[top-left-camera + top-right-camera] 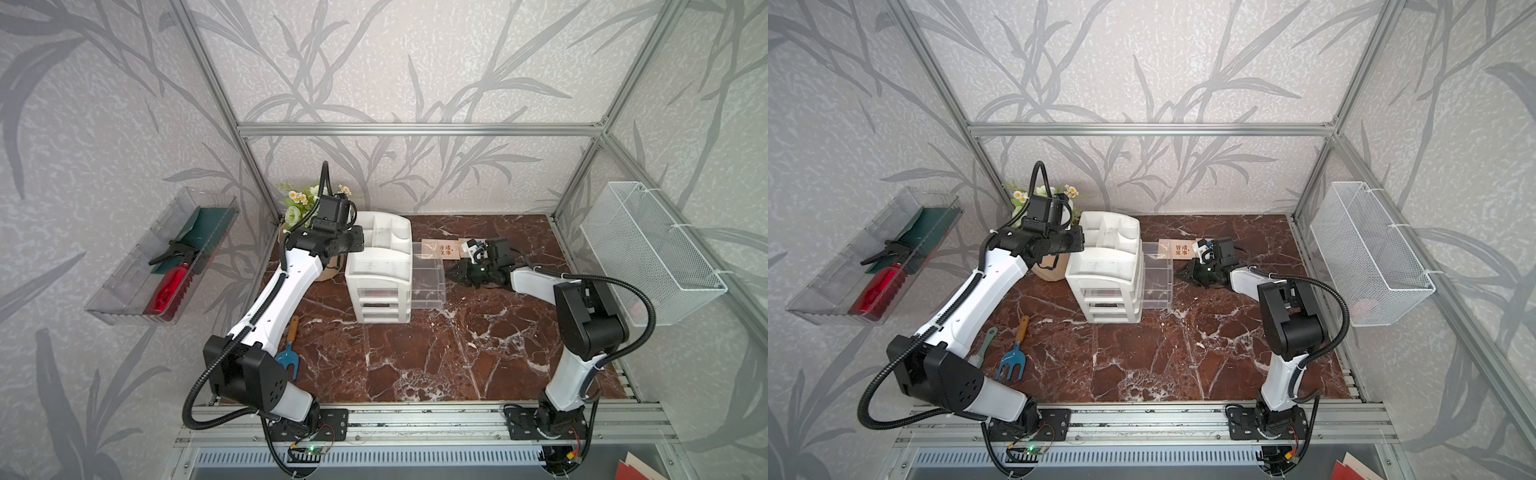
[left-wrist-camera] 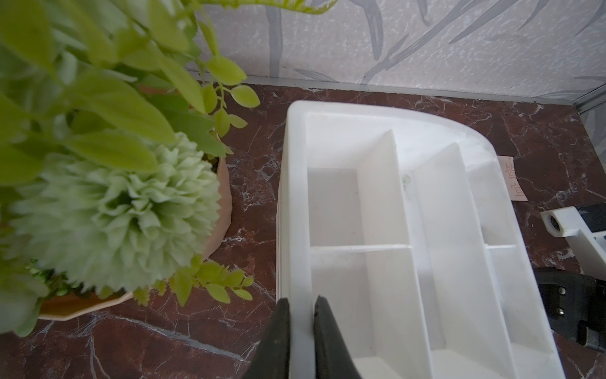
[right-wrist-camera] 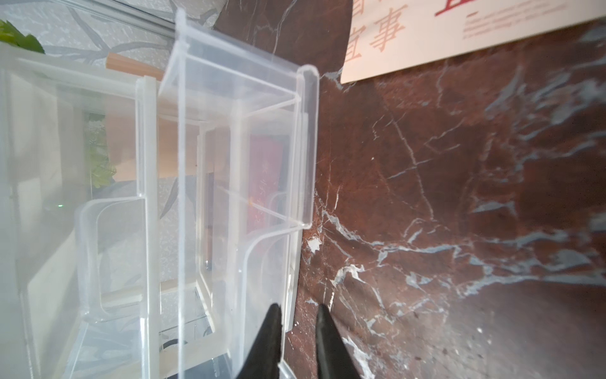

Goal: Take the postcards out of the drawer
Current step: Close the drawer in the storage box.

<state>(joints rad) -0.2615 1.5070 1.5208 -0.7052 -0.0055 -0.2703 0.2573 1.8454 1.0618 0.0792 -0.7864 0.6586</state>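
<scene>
Right wrist view: red gold-lettered postcard [image 3: 264, 183] left inside clear plastic drawer [image 1: 430, 286] | beige postcards [image 1: 444, 249] already out on brown marbled desk [image 1: 415, 365], far side | right gripper [image 3: 299, 306] pinches drawer's front lip | left gripper [image 2: 301, 300] clamps wall of white organiser [image 2: 439, 213]

Bright, even light with soft shadows; the plant [image 2: 98, 197] is blurred in the left wrist view

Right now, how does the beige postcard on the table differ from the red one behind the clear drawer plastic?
The beige postcard lies exposed on the table; the red postcard shows only through the clear drawer. The beige postcard bears dark red characters; the red postcard, faint gold marks. Both are flat rectangles.
</scene>
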